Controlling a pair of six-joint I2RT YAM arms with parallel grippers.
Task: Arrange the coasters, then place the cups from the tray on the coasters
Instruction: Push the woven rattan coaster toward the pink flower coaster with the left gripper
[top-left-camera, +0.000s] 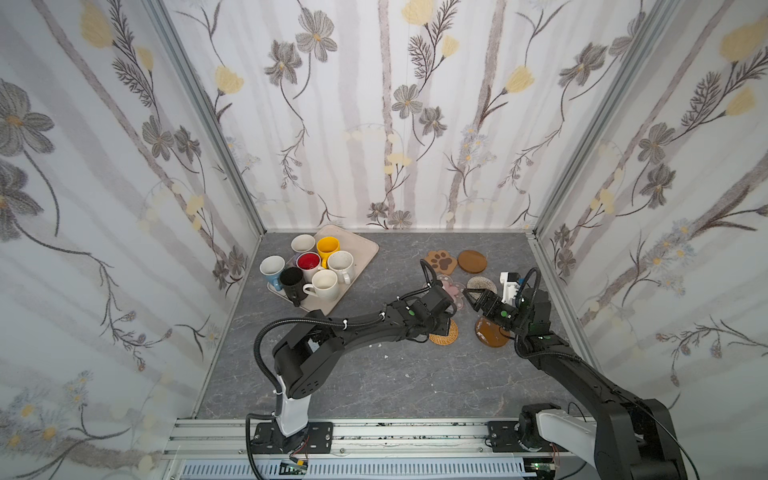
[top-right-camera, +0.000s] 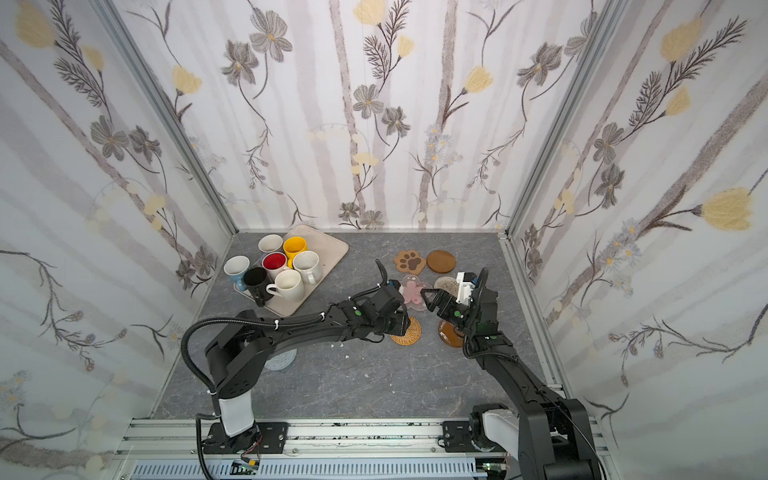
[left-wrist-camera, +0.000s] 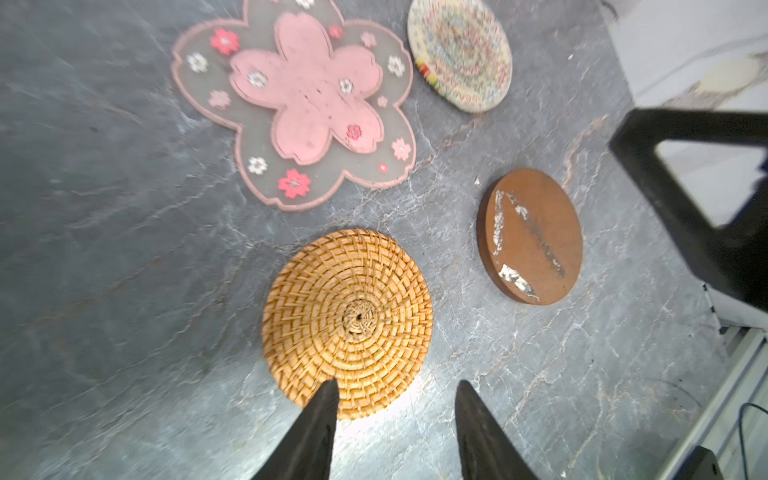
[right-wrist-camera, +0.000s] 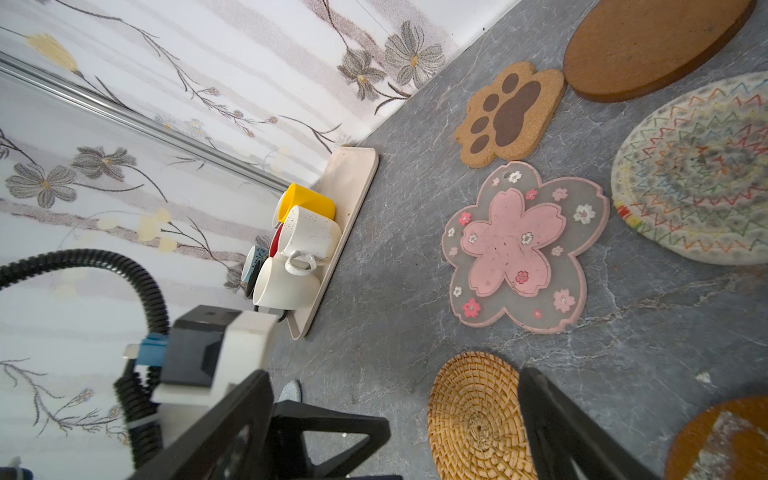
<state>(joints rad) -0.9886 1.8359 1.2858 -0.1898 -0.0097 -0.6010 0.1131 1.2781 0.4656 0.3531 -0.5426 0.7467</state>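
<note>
The left gripper hangs low over the woven rattan coaster, which lies flat on the table. Its fingers are apart and grip nothing, with one tip over the mat's edge, so it should rise straight up rather than drag the mat toward the pink blossom coaster or the scuffed wooden round. The right gripper hovers beside the blossom, fingers spread wide and empty. The mugs crowd the beige tray in the far left corner, and each mat likely needs a clear gap around it for a handle.
</note>
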